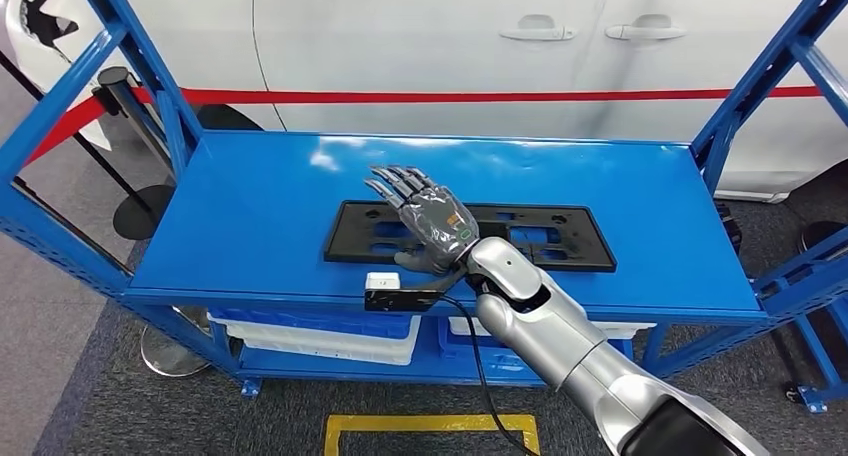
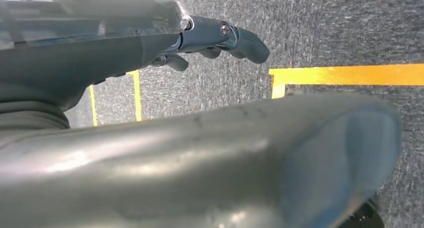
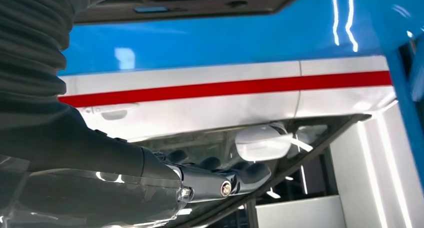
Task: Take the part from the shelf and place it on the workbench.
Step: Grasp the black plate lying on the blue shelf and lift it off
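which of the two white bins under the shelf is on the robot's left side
The white bin on the lower level, below the near front edge left of the right hand. The other white bin is mostly hidden behind the silver forearm.

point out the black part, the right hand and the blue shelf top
black part [image 1: 560, 244]: head view, its right end
right hand [image 1: 432, 219]: head view, back of the hand
blue shelf top [image 1: 250, 216]: head view, bare left area

Right robot hand [image 1: 432, 221] reaches forward, fingers extended, holding nothing.
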Motion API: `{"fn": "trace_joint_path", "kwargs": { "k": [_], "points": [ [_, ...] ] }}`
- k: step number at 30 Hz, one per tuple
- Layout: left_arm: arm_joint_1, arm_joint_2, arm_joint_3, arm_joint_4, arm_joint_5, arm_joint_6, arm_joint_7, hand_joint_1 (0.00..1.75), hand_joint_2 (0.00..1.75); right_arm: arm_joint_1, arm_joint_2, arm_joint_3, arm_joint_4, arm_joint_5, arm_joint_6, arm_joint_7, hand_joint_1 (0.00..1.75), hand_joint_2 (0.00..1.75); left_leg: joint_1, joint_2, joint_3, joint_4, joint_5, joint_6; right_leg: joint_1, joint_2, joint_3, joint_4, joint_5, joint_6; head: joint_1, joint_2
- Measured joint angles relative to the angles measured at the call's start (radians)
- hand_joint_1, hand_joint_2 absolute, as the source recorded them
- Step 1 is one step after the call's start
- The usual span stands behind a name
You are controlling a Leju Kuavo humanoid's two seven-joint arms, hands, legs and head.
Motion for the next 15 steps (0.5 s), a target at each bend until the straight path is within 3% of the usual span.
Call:
{"fn": "trace_joint_path", "kwargs": {
  "k": [3, 6, 7, 8, 9, 12, 13, 15],
  "points": [
    [0.0, 0.0, 0.0, 0.0, -0.002, -0.001, 0.0, 0.0, 0.0, -0.006, 0.003, 0.001, 0.016, -0.003, 0.019, 0.0, 0.0, 1.75, 0.001, 0.0, -0.009, 0.022, -0.022, -0.015, -0.007, -0.001, 0.004, -0.011, 0.006, -0.019, -0.001, 0.0],
    [0.0, 0.001, 0.0, 0.0, -0.007, -0.008, 0.0, 0.0, 0.0, -0.012, 0.008, 0.004, 0.044, -0.003, 0.034, 0.002, 0.0, 1.75, 0.002, 0.001, -0.088, 0.196, -0.111, -0.022, -0.007, -0.004, 0.006, -0.015, 0.006, -0.031, -0.002, 0.0],
    [0.001, 0.001, 0.0, 0.0, -0.009, -0.01, 0.0, 0.0, 0.0, -0.011, 0.009, 0.006, 0.056, -0.002, 0.037, 0.003, 0.0, 1.75, 0.002, 0.001, -0.117, 0.257, -0.131, -0.024, -0.006, -0.005, 0.006, -0.014, 0.006, -0.032, -0.001, 0.0],
    [0.002, 0.001, 0.0, 0.0, -0.011, -0.011, 0.0, 0.0, 0.0, -0.011, 0.01, 0.009, 0.068, 0.0, 0.04, 0.005, 0.0, 1.75, 0.003, 0.001, -0.133, 0.286, -0.133, -0.026, -0.005, -0.005, 0.006, -0.012, 0.005, -0.032, -0.001, 0.0],
    [0.002, 0.001, 0.0, 0.0, -0.012, -0.012, 0.0, 0.0, 0.0, -0.011, 0.01, 0.011, 0.079, 0.003, 0.042, 0.006, 0.0, 1.75, 0.003, 0.001, -0.129, 0.275, -0.114, -0.026, -0.005, -0.004, 0.006, -0.01, 0.004, -0.032, -0.001, 0.0],
    [0.001, 0.003, 0.0, 0.0, -0.014, -0.012, 0.0, 0.0, 0.0, -0.014, 0.013, 0.016, 0.099, 0.007, 0.042, 0.008, 0.0, 1.75, 0.003, 0.002, -0.043, 0.086, -0.019, -0.02, -0.003, -0.002, 0.003, 0.003, -0.003, -0.025, -0.002, 0.0],
    [0.001, 0.004, 0.0, 0.0, -0.014, -0.011, 0.0, 0.0, 0.0, -0.017, 0.014, 0.016, 0.104, 0.008, 0.044, 0.008, 0.0, 1.75, 0.002, 0.002, -0.023, 0.041, -0.005, -0.017, -0.001, -0.001, 0.001, 0.007, -0.004, -0.021, -0.001, 0.0],
    [0.0, 0.004, 0.0, 0.0, -0.015, -0.011, 0.0, 0.0, 0.0, -0.023, 0.015, 0.019, 0.12, 0.01, 0.052, 0.008, 0.0, 1.75, -0.001, 0.0, -0.014, 0.017, -0.002, -0.008, 0.002, 0.0, -0.003, 0.009, -0.003, -0.012, 0.0, 0.0]
  ]
}}
